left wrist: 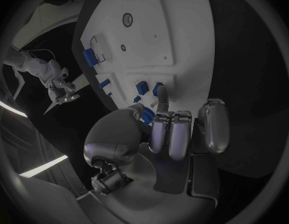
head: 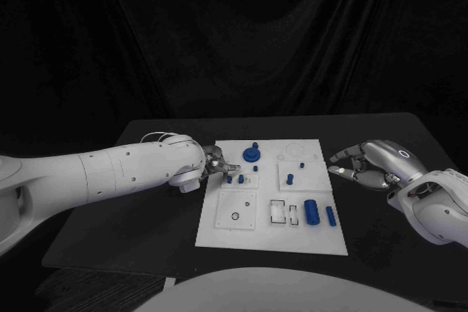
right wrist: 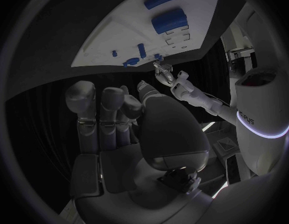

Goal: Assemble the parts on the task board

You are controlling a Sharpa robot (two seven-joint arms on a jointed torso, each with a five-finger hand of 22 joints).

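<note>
Left hand (head: pixel 216 167) at the task board's (head: pixel 293 239) left edge, fingers reaching over the small blue pegs (head: pixel 235 179) standing in the upper-left block; one fingertip (left wrist: pixel 162 91) seems to rest on or just beside a peg, though whether anything is pinched cannot be told from these views. Right hand (head: pixel 370 163) off the board's right edge above the counter (head: pixel 390 126), holding nothing, fingers loosely curled and apart. On the board: a blue knobbed piece (head: pixel 253 151) near the top, two small pegs (head: pixel 289 179) in the right-hand block, a large blue cylinder (head: pixel 312 212) and a slimmer blue bar (head: pixel 331 216) lying side by side toward the lower right, next to empty rectangular slots (head: pixel 278 212). Probably an early stage (most parts lying loose or only partly seated). For the step in hand: best to close on a single peg from above, keeping the neighbouring pegs untouched, hold it upright, and line it up squarely with its hole before pressing; should go slowly, since a tilted peg could jam or tip its neighbour
</note>
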